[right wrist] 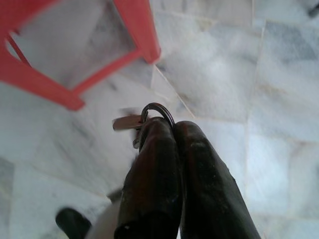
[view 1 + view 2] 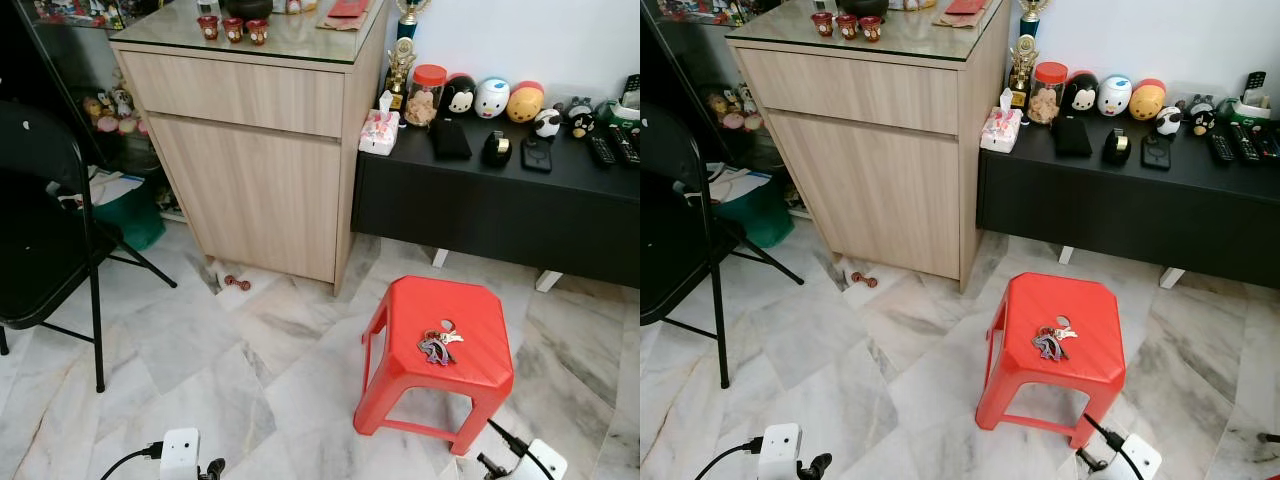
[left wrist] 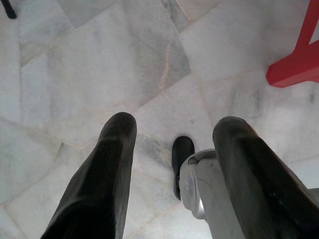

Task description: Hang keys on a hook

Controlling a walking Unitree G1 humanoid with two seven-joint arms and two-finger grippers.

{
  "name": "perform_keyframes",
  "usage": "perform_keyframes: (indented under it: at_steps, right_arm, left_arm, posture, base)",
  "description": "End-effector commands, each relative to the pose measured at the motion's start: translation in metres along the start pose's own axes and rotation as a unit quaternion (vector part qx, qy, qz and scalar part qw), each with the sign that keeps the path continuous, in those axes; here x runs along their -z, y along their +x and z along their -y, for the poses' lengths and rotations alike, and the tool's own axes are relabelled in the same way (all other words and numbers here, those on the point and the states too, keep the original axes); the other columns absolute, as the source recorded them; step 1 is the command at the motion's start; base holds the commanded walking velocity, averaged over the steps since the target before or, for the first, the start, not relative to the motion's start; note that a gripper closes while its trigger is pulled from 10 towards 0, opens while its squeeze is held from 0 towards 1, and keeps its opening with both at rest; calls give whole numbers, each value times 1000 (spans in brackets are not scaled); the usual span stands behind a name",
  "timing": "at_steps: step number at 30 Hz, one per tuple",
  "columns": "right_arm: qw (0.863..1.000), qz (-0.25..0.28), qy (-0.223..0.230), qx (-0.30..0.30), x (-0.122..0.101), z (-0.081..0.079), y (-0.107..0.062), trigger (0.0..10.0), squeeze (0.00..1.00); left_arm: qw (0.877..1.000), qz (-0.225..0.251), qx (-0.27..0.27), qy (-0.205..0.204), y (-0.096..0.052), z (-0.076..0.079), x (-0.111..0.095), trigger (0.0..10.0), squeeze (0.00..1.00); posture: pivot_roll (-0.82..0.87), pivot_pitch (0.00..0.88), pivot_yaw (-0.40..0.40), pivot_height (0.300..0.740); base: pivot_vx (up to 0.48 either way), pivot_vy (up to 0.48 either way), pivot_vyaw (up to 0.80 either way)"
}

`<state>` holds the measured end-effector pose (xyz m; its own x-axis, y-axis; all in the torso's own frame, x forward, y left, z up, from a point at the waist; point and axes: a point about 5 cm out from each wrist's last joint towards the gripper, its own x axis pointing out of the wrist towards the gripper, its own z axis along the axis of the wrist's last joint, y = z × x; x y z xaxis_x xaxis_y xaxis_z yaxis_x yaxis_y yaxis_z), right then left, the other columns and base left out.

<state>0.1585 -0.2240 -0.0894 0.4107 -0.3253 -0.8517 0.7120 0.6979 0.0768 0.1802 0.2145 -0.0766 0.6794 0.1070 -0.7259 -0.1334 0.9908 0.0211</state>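
- Right wrist view has the right gripper pressed together on a metal key ring, with a blurred key hanging from it above pale marble floor; red stool legs stand just beyond.
- Head views do not show that ring; instead they show a bunch of keys lying on the seat of the red stool, near its middle.
- Left wrist view looks along the left gripper, its two black fingers spread wide apart with nothing between them, hanging over the marble; a stool foot sits at the far edge.
- Head views add the room: a wooden cabinet far and left of the stool, a low black sideboard far and right carrying jars and round toy figures, and a black folding chair at the left.
- White wrist housings of both arms show at the near edge, one left and one right of the stool.
- No view lets me make out a hook.
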Motion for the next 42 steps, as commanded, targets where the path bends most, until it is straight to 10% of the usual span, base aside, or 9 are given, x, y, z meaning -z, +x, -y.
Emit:
perform_keyframes:
  at_steps: [1, 42]
  right_arm:
    - [1000, -9, -14, 6, 5, 8, 0, 10000, 0]
    - [996, -13, -38, -79, 12, -18, -3, 10000, 0]
  left_arm:
    - [1000, -18, -1, 9, -3, -3, 9, 10000, 0]
    - [1000, -8, -4, 21, 1, -1, -1, 10000, 0]
  posture:
    - [137, 39, -14, 740]
    - [103, 0, -17, 740]
  base:
    - [0, 0, 0]
    - [0, -227, -189]
